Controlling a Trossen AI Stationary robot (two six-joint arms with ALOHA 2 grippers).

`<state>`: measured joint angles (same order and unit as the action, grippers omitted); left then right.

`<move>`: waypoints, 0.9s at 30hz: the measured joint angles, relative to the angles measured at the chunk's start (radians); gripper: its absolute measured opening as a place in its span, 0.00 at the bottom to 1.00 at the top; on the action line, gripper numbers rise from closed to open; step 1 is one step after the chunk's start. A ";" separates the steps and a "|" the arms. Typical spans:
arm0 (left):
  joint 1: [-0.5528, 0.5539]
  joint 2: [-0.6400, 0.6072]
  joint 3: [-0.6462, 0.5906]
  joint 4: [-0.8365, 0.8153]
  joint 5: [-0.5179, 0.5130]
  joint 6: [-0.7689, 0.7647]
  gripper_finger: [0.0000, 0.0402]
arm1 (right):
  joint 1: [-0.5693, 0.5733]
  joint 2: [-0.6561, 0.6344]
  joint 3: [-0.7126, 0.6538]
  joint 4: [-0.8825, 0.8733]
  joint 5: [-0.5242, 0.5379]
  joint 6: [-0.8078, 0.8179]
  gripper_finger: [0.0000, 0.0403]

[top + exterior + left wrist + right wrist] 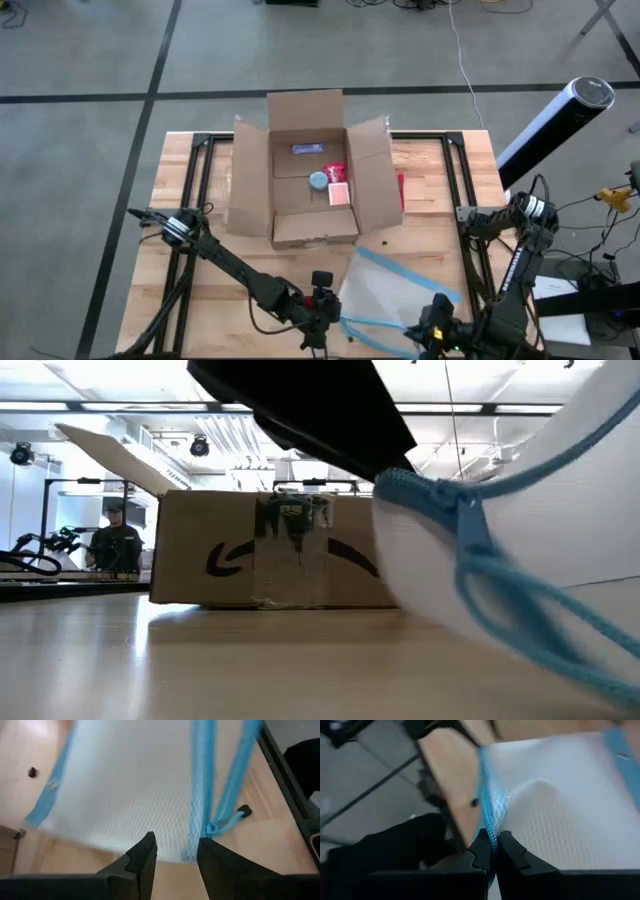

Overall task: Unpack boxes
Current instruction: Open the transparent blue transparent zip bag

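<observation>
- A brown cardboard box (310,170) stands in the upper middle of the high view, on the far part of the wooden table (200,290), with all four flaps folded outward.
- Inside the box lie a blue-and-white packet (307,149), a small round pale-blue item (318,181), a red packet (334,171) and a pinkish card-like item (340,194).
- In the low view the box (275,550) sits at middle left, showing a black curved printed mark and a strip of shiny clear tape down its near face; one flap rises toward the upper left.
- A white mesh pouch with blue edging (385,295) lies below and to the right of the box in the high view, apart from it, near the bottom edge of the frame.
- The left gripper (320,312) is at lower centre of the high view, at the pouch's left edge. Its wrist view shows the fingers (142,857) spread apart with the pouch's mesh and a blue cord (202,795) just beyond them, nothing pinched between.
- The right gripper (435,335) is at the bottom of the high view, at the pouch's lower right. Its wrist view shows the fingers (482,850) pressed together on the pouch's blue zipper edge (487,817).
- A person (115,540) stands in the room at far left of the low view.
</observation>
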<state>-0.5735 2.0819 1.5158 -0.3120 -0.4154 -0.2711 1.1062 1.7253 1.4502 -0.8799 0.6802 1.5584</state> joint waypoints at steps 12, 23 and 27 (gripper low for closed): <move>0.020 0.000 0.000 -0.012 -0.022 0.002 0.31 | -0.021 0.043 0.000 0.108 0.021 -0.093 0.00; -0.007 -0.045 0.037 -0.107 -0.007 0.004 0.30 | -0.063 0.067 0.000 0.059 0.019 -0.061 0.00; -0.043 -0.045 0.051 -0.110 0.051 0.027 0.32 | -0.082 0.067 0.000 0.055 0.019 -0.075 0.00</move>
<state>-0.6170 2.0373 1.5672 -0.4219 -0.3643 -0.2442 1.0245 1.7920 1.4502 -0.8252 0.6988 1.4835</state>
